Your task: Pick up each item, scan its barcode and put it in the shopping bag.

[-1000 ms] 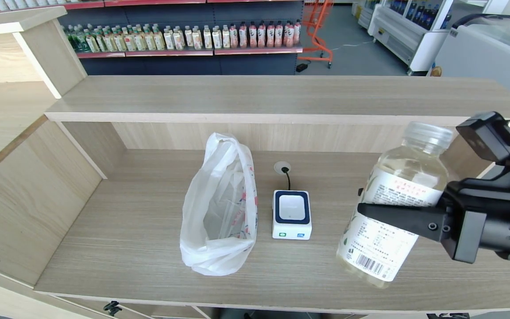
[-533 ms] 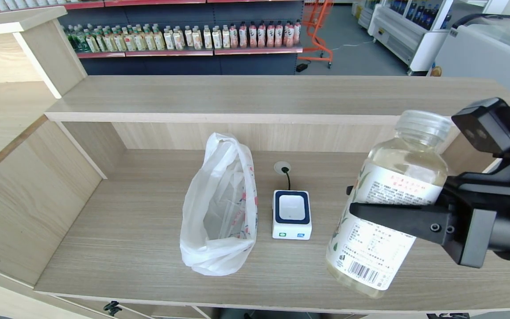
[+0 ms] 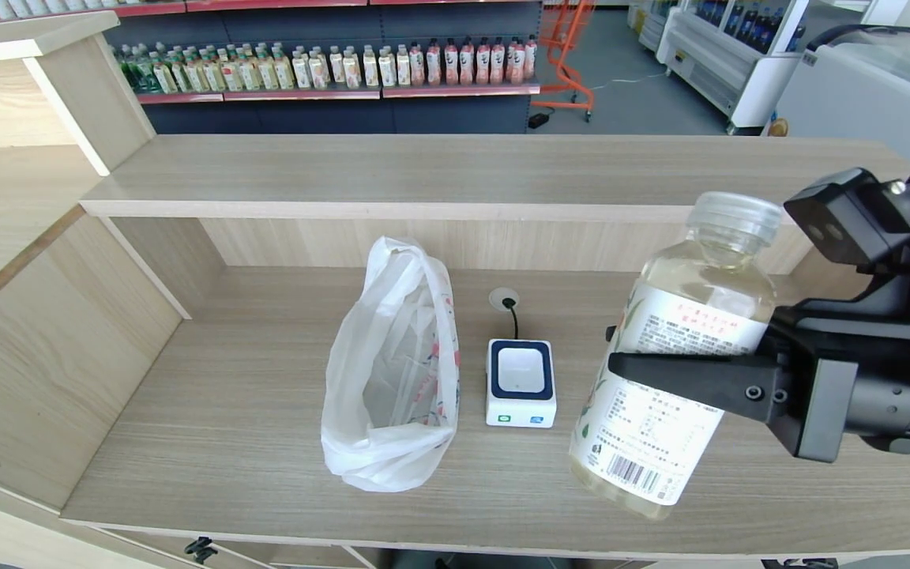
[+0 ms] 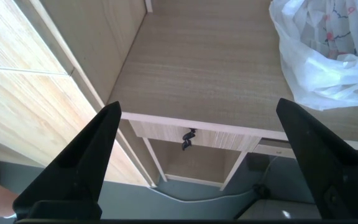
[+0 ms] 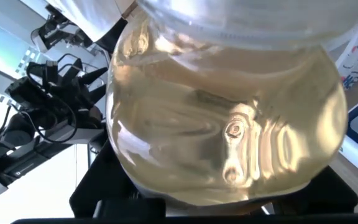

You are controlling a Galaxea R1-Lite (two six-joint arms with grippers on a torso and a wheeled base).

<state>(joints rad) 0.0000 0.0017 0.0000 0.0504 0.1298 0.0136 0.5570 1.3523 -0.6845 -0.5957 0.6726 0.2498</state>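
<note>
A clear bottle (image 3: 676,356) of pale yellow drink with a white label hangs tilted above the right part of the counter, its barcode facing up toward my head camera. My right gripper (image 3: 644,356) is shut on the bottle's middle. In the right wrist view the bottle (image 5: 229,118) sits close up between the fingers. The white scanner (image 3: 520,382) with a dark blue frame lies left of the bottle. The white plastic shopping bag (image 3: 392,371) stands open left of the scanner. My left gripper (image 4: 201,162) is open, held over the counter's front edge, with the bag (image 4: 328,56) off to one side.
The wooden counter (image 3: 265,411) has a raised back ledge (image 3: 455,174) and a side wall on the left. A cable runs from the scanner to a port (image 3: 504,299) in the counter. Shelves of bottles (image 3: 329,67) stand far behind.
My right gripper has carried the bottle left and slightly up, closer to the scanner. The bag and scanner have not moved.
</note>
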